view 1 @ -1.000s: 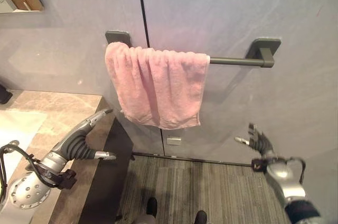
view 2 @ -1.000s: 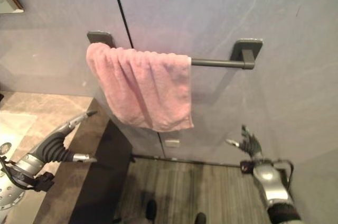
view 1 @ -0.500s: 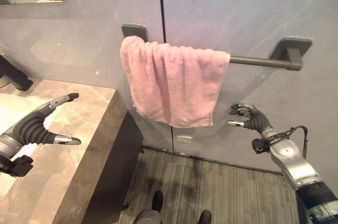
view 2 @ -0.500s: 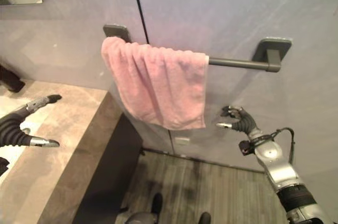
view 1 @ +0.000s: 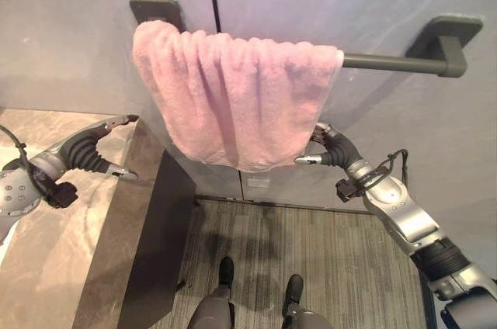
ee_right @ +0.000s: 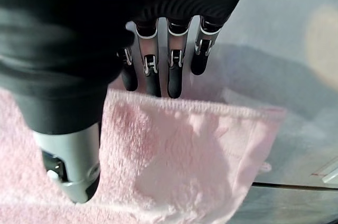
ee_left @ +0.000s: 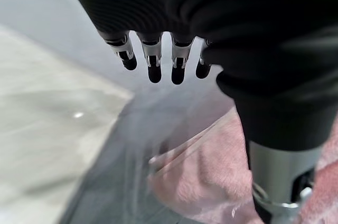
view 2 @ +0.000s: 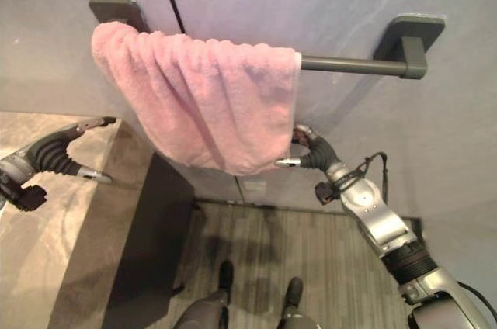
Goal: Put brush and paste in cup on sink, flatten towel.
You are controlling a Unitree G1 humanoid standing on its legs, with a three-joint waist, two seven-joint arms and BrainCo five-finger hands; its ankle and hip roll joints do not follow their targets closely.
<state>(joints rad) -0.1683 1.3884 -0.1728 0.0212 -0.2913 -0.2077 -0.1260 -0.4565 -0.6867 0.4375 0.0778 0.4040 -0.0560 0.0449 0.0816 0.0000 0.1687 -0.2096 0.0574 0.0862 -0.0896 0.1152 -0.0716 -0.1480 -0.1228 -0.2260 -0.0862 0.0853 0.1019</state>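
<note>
one pink towel (view 1: 233, 96) hangs bunched over the left part of a dark wall rail (view 1: 388, 61), its folds crowding toward the left bracket (view 1: 155, 9) while the right stretch of rail runs bare to the other bracket (view 1: 450, 32). the cloth drapes down in front of the grey wall (view 1: 93, 57), with its lower edge sagging to a low point near the middle.

right robot hand (view 1: 324, 150) is up at the towel's lower right corner, fingers behind the hanging edge and thumb in front of it, thumb and fingers apart with the cloth between them. in the right wrist view the fingers (ee_right: 158, 76) point straight out past the top of the pink fold, not curled onto it, so the robot hand reads as spread, at the fabric but not clamped.

left robot hand (view 1: 93, 147) hovers over the stone bench (view 1: 54, 251) to the left, near its wall-side corner, fingers straight and thumb held apart, gripping nothing. its wrist view shows the fingers (ee_left: 153, 63) extended above the bench edge, with the towel's lower corner (ee_left: 211, 176) beyond.

below, a striped grey floor (view 1: 311, 259) runs along the wall.
</note>
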